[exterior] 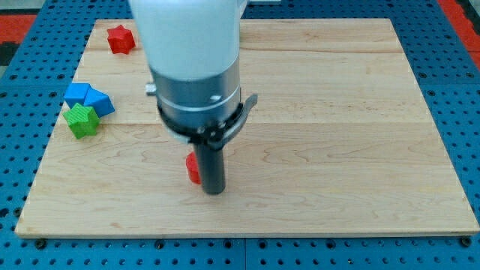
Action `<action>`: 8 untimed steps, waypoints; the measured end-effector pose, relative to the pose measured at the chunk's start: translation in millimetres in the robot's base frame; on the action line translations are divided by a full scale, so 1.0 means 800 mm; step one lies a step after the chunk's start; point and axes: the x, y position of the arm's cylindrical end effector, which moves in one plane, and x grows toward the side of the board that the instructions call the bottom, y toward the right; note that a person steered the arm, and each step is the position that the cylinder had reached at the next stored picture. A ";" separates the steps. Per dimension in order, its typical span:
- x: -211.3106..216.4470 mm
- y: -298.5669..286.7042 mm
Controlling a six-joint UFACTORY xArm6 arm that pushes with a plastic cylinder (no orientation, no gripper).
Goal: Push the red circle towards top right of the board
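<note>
The red circle (193, 169) lies on the wooden board (337, 150), left of centre and toward the view's bottom. Only its left edge shows; the rod hides the rest. My tip (214, 192) stands right against the red circle's right side, slightly toward the view's bottom. The arm's big white and grey body fills the view's top centre above the rod.
A red star block (120, 39) sits near the board's top left corner. A blue block (88, 98) and a green star block (82, 120) touch each other at the board's left edge. A blue pegboard surrounds the board.
</note>
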 end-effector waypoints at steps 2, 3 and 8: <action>0.013 -0.106; -0.054 -0.034; -0.076 0.218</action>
